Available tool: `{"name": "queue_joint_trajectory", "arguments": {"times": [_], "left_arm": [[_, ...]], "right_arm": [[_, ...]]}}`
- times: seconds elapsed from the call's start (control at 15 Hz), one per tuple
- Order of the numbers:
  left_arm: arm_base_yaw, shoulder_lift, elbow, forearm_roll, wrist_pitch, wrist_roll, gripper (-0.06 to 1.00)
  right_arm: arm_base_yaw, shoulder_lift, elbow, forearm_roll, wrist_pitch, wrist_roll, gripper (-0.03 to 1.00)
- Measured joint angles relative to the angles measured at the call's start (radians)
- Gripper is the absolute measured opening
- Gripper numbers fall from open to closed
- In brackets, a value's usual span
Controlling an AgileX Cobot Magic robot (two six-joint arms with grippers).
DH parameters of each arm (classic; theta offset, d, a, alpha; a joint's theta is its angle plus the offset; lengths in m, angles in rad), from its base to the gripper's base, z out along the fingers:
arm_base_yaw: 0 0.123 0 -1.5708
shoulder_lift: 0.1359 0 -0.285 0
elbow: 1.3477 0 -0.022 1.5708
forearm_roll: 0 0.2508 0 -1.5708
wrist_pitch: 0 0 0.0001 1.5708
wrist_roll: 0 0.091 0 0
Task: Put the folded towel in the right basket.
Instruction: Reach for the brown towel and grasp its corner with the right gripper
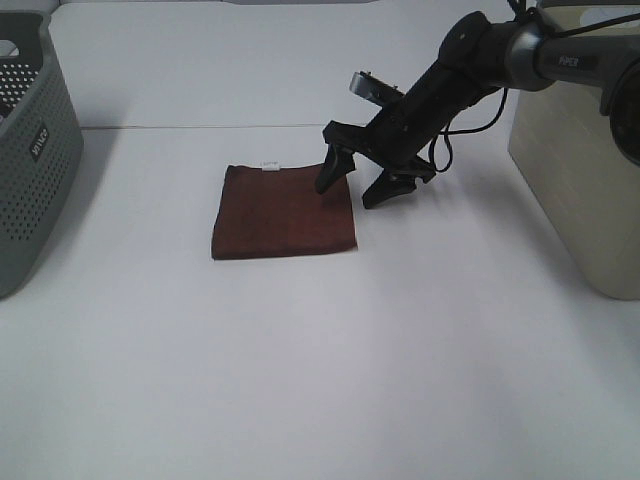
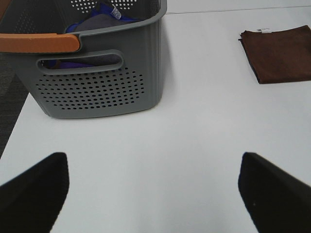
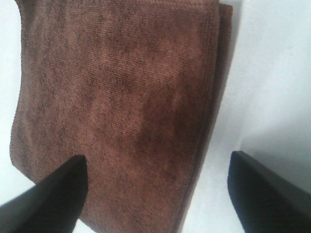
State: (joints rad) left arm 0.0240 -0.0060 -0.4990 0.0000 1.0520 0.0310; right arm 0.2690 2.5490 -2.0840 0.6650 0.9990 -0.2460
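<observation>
A folded brown towel [image 1: 282, 211] lies flat on the white table, near the middle. It also shows in the left wrist view [image 2: 281, 52] and fills the right wrist view [image 3: 116, 107]. My right gripper [image 1: 354, 187] is open at the towel's right edge, one finger over the towel, the other over the table beside it. In the right wrist view the right gripper [image 3: 160, 194] straddles that edge. The right basket [image 1: 585, 150] is beige and stands at the right side. My left gripper [image 2: 153, 189] is open and empty above bare table.
A grey perforated basket [image 1: 28, 150] stands at the left edge; in the left wrist view the basket [image 2: 97, 73] has an orange handle and holds blue and grey cloth. The table's back edge runs behind the towel.
</observation>
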Motion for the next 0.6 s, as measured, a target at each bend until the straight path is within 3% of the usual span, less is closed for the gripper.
{"name": "queue_joint_trajectory", "arguments": {"times": [0.4,0.53,0.6], "left_arm": [[0.0,0.0,0.0,0.0,0.0,0.0,0.88],[0.0,0.0,0.0,0.0,0.0,0.0,0.88],[0.0,0.0,0.0,0.0,0.0,0.0,0.88]], "right_arm": [[0.023,0.038,-0.015,0.081,0.019,-0.018,0.73],[0.065,0.047,-0.015,0.082,-0.006,-0.026,0.61],[0.08,0.051,-0.015,0.078,-0.021,-0.018,0.48]]}}
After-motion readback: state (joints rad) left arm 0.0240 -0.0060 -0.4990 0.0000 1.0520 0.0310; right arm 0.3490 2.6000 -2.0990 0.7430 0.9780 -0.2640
